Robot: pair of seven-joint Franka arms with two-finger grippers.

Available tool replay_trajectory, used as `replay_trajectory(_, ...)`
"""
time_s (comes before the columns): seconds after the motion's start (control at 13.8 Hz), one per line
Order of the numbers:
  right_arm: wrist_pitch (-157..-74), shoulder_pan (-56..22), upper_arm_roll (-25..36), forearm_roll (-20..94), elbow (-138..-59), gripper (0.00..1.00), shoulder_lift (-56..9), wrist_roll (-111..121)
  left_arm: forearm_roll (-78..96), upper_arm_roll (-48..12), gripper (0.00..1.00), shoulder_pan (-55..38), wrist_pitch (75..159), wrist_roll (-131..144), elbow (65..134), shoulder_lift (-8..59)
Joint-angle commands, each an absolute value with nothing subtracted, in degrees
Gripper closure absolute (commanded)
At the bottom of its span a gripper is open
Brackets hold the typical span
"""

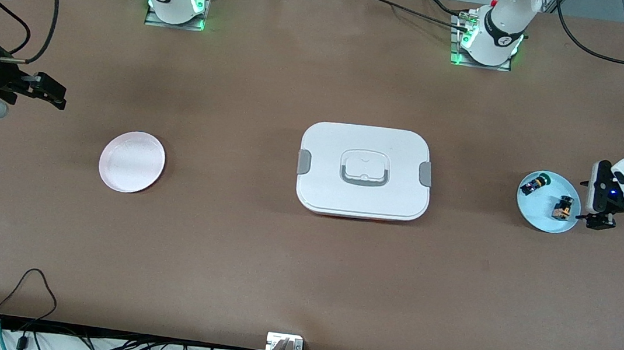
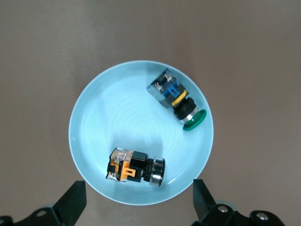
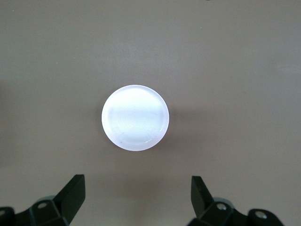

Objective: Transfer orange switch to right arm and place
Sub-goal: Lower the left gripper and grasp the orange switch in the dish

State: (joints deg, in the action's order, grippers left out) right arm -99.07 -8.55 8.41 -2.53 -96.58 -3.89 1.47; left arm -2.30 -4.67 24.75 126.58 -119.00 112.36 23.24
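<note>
two small switches lie on their sides in the glossy round blue plate [image 1: 536, 215] at the left arm's end of the table, well apart from each other: the orange switch [image 1: 563, 208], a stubby black barrel with an orange body and a clear end, and nearer the plate's rim the blue switch [image 1: 534, 184] with its flat green cap. left gripper [image 1: 596, 197] hangs over the plate's edge, wrist bent so its camera looks straight down, its black fingers [image 2: 70, 203] spread wide and holding nothing. a white rounded box [image 1: 365, 170] with grey clips and a recessed handle sits mid-table on the matte brown table [image 1: 255, 262]. right gripper [image 1: 50, 92] hangs at the right arm's end, above the smooth white plate [image 1: 132, 161], fingers [image 3: 71, 194] apart and empty, waiting.
</note>
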Motion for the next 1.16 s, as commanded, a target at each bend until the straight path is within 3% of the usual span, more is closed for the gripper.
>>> replay_trajectory(0.0, -99.1, -9.1, 9.1, -1.7, -96.5, 0.00, -3.2, 2.2, -2.2, -5.3, 0.00, 26.2, 130.9, -128.3, 113.5, 24.8)
replay_trajectory(1.09, -97.6, -9.8, 9.2, -2.0, -96.3, 0.00, -3.1, 2.3, 0.6, -5.4, 0.00, 27.5, 137.6, -132.3, 113.8, 30.3)
